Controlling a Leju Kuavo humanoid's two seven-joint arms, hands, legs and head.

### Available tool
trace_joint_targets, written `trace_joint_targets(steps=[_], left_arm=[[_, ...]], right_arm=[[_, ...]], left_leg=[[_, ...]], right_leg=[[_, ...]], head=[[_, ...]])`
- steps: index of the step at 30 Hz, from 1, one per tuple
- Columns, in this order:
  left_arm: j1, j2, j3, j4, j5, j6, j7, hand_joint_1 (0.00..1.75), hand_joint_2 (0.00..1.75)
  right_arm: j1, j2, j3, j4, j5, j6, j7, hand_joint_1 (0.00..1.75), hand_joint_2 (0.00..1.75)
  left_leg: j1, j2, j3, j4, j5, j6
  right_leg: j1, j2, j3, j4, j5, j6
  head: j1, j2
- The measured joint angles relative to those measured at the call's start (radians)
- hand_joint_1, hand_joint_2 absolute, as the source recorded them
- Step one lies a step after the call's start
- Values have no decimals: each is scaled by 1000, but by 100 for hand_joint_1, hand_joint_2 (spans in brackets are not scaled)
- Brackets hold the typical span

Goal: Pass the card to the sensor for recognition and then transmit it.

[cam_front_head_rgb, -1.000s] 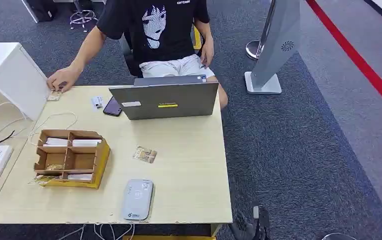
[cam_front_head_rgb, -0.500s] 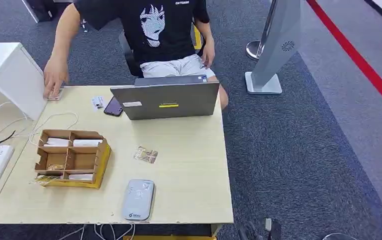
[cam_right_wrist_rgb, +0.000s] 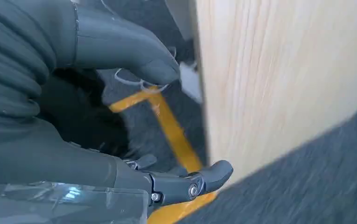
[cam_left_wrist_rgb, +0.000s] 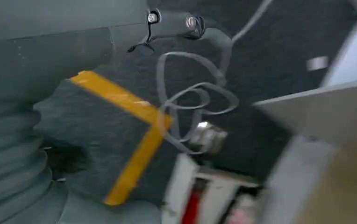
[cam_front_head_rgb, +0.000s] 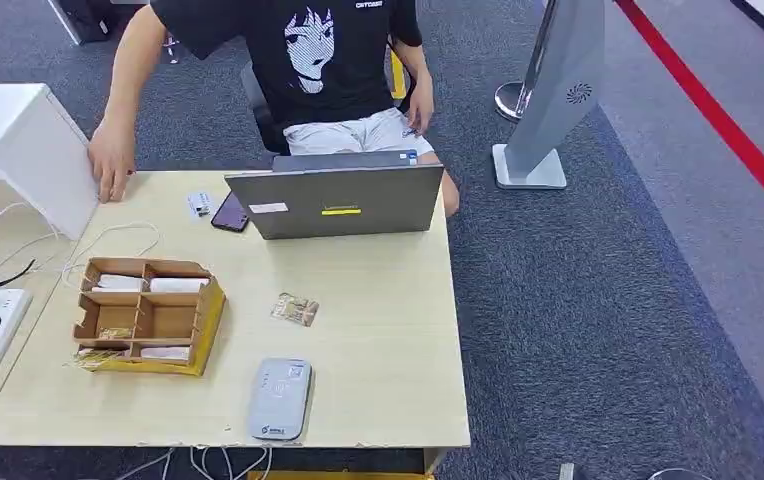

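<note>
The card [cam_front_head_rgb: 294, 309] is lying on the tabletop [cam_front_head_rgb: 378, 330] beyond the sensor [cam_front_head_rgb: 278, 398]. The right hand [cam_right_wrist_rgb: 134, 112] is hanging spread and empty; the left hand's [cam_left_wrist_rgb: 22, 93] state cannot be told.

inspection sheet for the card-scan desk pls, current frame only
Surface: light wood table, bare at its right side.
Job's things: loose card lies mid-table; grey sensor sits flat near the front edge, apart from the card.
Clutter: cardboard divider box with cards, laptop, dark phone, white box at the left.
Robot hands: right robot hand hangs beside the table edge, fingers apart, holding nothing; left robot hand is over the floor, its fingers cannot be judged.
Cables: white cable loops on the table; grey cables lie on the floor.
Surroundings: seated person touching the white box; grey carpet, red barrier belt.
</note>
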Motion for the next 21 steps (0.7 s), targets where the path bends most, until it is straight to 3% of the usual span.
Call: trace_joint_targets(steps=[3, 4, 5, 11, 15, 16, 21], left_arm=[[-37, 49, 44, 179, -70, 24, 16, 0, 175], [-44, 62, 47, 227, -103, 37, 31, 143, 175], [-50, 74, 50, 276, -137, 45, 48, 175, 175], [-74, 101, 63, 463, -234, 111, 186, 175, 175], [-82, 102, 63, 524, -270, 147, 253, 175, 175], [-83, 101, 63, 534, -274, 155, 267, 0, 175], [-89, 101, 63, 558, -299, 176, 322, 0, 175]], right_arm=[[18, -6, -58, 4, -31, -13, 70, 0, 175], [21, -6, -74, 6, -23, -40, 87, 44, 175], [23, -6, -88, 8, -16, -71, 102, 175, 175], [26, -6, -126, 23, 76, -302, 242, 175, 175], [27, -6, -110, 35, 195, -407, 338, 175, 175], [27, -6, -100, 39, 227, -419, 364, 0, 175], [30, -7, -38, 47, 338, -415, 449, 0, 175]], left_leg=[[0, 0, 0, 0, -1, 1], [0, 0, 0, 0, -1, 1], [0, 0, 0, 0, -1, 1], [0, 0, 0, 0, -1, 1], [0, 0, 1, 0, -1, 2], [0, 0, 1, 0, -1, 2], [0, 0, 1, 0, -1, 2]], right_leg=[[0, 0, 0, 0, -1, 1], [0, 0, 0, 0, -1, 1], [0, 0, 0, 0, -1, 1], [0, 0, 0, 0, -1, 2], [-1, 0, 1, 0, -1, 2], [-1, 0, 1, 0, -1, 2], [-1, 0, 1, 0, -1, 2]], head=[[1, 0], [1, 0], [0, 0], [0, 0], [0, 0], [0, 0], [0, 0]])
